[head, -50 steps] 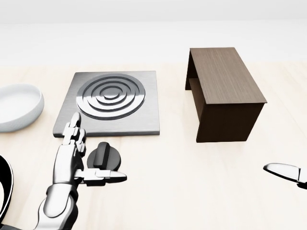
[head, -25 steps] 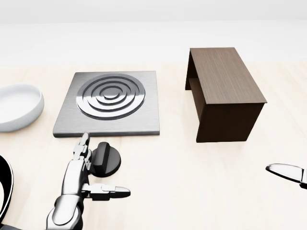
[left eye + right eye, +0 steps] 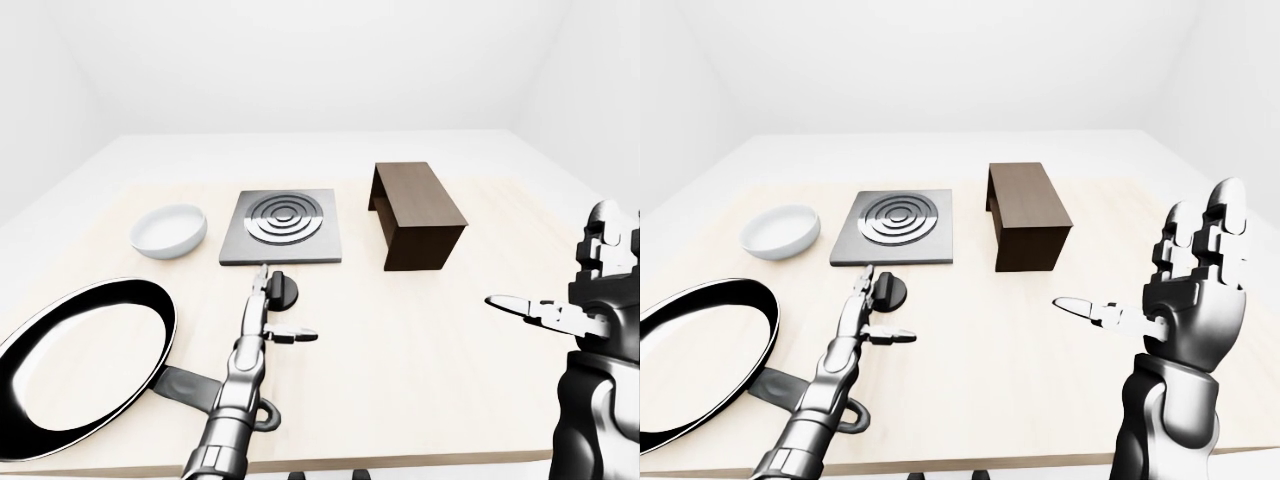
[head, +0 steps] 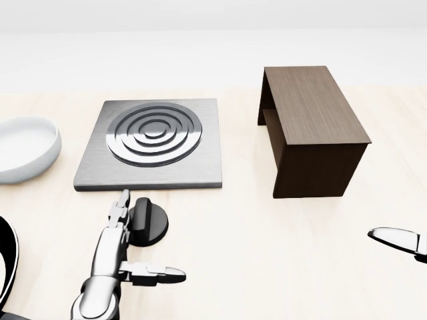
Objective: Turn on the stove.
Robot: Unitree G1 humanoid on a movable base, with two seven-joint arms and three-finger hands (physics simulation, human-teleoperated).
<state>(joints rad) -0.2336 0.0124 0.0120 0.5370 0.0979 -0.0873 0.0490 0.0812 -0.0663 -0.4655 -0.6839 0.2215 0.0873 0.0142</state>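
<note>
While left hand (image 4: 127, 250) lies open beside knob (image 4: 148, 221), right hand (image 3: 1185, 285) open, raised, bare tabletop (image 4: 267, 260) between.

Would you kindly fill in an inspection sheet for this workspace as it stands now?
Surface: pale wooden table, bare between the objects.
Job's things: square metal stove plate with ringed burner; black knob on the table just below it in the head view.
Clutter: white bowl left of the stove; dark wooden box to its right; black frying pan at lower left.
Grippers: left hand open, fingers extended alongside the knob's left edge, thumb out to the right, not closed round it; right hand open, raised off the table at right.
Cables: nothing seen.
Surroundings: plain white walls and floor, nothing else seen.
</note>
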